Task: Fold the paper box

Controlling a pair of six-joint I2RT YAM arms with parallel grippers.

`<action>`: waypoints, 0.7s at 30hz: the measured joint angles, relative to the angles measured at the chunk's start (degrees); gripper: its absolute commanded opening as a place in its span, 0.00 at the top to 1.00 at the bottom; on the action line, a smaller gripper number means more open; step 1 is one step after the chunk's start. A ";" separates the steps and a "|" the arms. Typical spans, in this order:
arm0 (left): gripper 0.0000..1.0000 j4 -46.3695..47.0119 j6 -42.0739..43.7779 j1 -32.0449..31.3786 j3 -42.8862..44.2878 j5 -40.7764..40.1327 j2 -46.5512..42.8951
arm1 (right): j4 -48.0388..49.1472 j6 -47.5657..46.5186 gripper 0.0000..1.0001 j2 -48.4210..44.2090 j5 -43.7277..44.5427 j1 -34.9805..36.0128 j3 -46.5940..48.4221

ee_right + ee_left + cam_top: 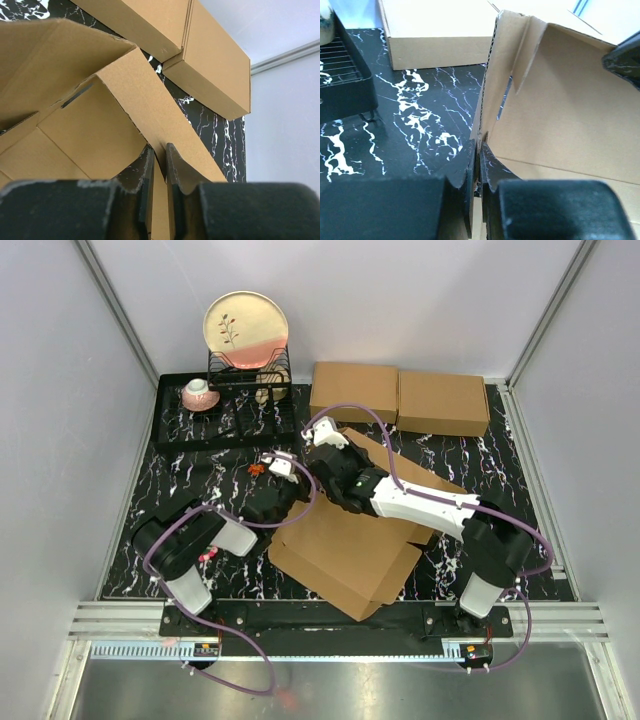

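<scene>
The paper box [345, 545] is a brown corrugated sheet with raised walls, lying mid-table between both arms. In the left wrist view its upright side wall [560, 105] rises just ahead, and my left gripper [479, 149] is pinched on that wall's lower corner edge with only a thin gap between the jaws. In the right wrist view a folded flap [145, 100] of the box runs down between the fingers, and my right gripper [159, 152] is shut on it. From above, both wrists meet over the box's far left corner [305, 475].
Two flat brown cardboard boxes [355, 390] [443, 402] lie side by side at the back. A black dish rack [225, 412] at back left holds a plate [246, 330] and a cup [199, 395]. A small orange item [256, 469] lies near the left wrist.
</scene>
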 measured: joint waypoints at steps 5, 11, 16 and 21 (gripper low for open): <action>0.94 -0.42 -0.63 -1.79 -0.37 0.81 -1.27 | -1.25 1.55 1.00 0.24 1.66 0.00 0.09; 0.89 -0.15 -2.14 -3.54 -1.14 0.85 -1.79 | -2.21 2.56 1.00 0.24 2.10 0.02 0.09; 0.65 0.39 -4.72 -4.20 -1.88 0.83 -1.77 | -2.36 2.75 1.00 0.24 2.49 0.22 0.09; 0.52 0.22 -6.36 -4.50 -4.04 0.55 -1.77 | -2.40 2.73 1.00 0.24 2.93 0.22 0.07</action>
